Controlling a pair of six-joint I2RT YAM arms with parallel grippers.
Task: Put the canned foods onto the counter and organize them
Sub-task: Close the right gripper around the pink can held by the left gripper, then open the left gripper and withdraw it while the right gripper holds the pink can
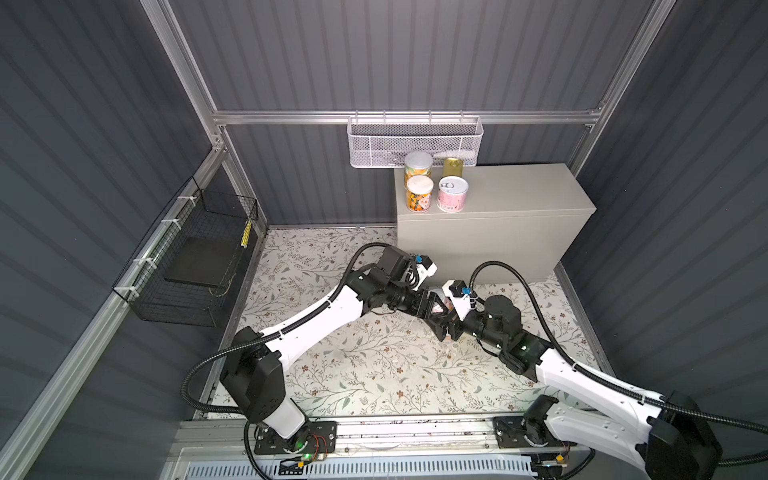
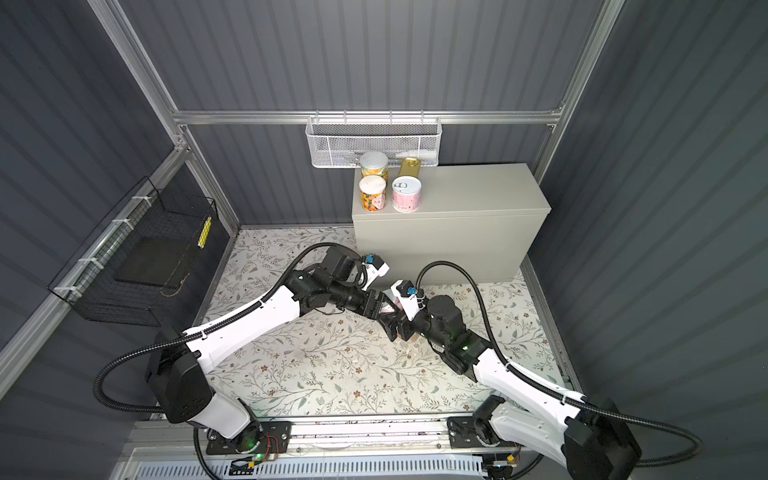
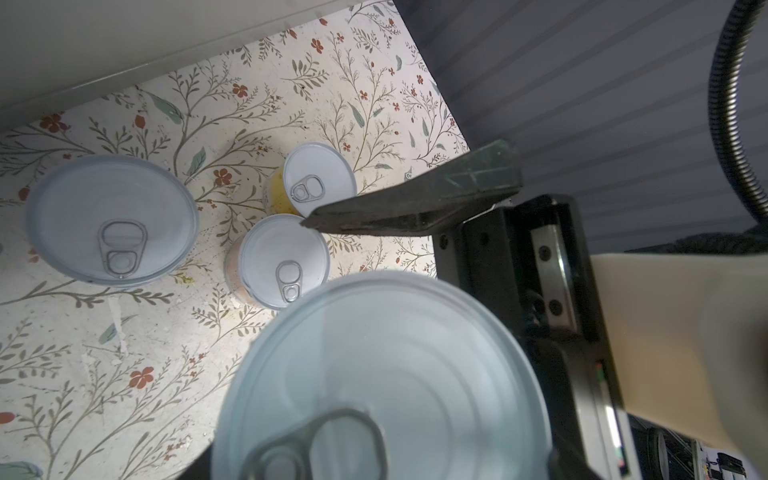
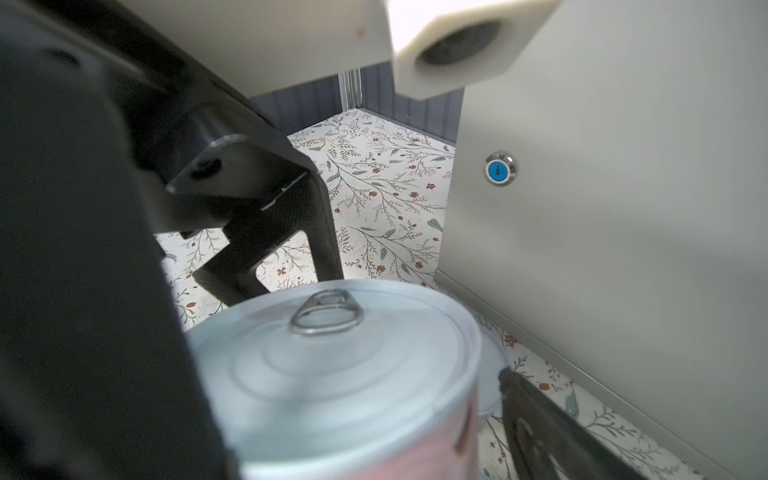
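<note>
Low over the floral floor, in front of the counter (image 1: 519, 187), both grippers meet around one pink-labelled can (image 1: 439, 308) (image 2: 388, 309) with a silvery pull-tab top (image 3: 382, 374). My left gripper (image 1: 432, 306) is shut on this can. My right gripper (image 1: 448, 321) stands open around the same can (image 4: 332, 374), one finger (image 4: 540, 428) a little clear of its side. Three more cans (image 3: 112, 220) (image 3: 286, 259) (image 3: 320, 178) stand on the floor. On the counter's left end stand two orange cans (image 1: 418, 166) (image 1: 419, 193), a gold tin (image 1: 454, 166) and a pink can (image 1: 452, 199).
A white mesh basket (image 1: 415, 141) hangs on the back wall just above the counter's left end. A black wire basket (image 1: 195, 266) hangs on the left wall. The counter's front with its blue lock (image 4: 500, 168) is close beside my right gripper. Dark ribbed walls enclose the floor (image 1: 374, 374).
</note>
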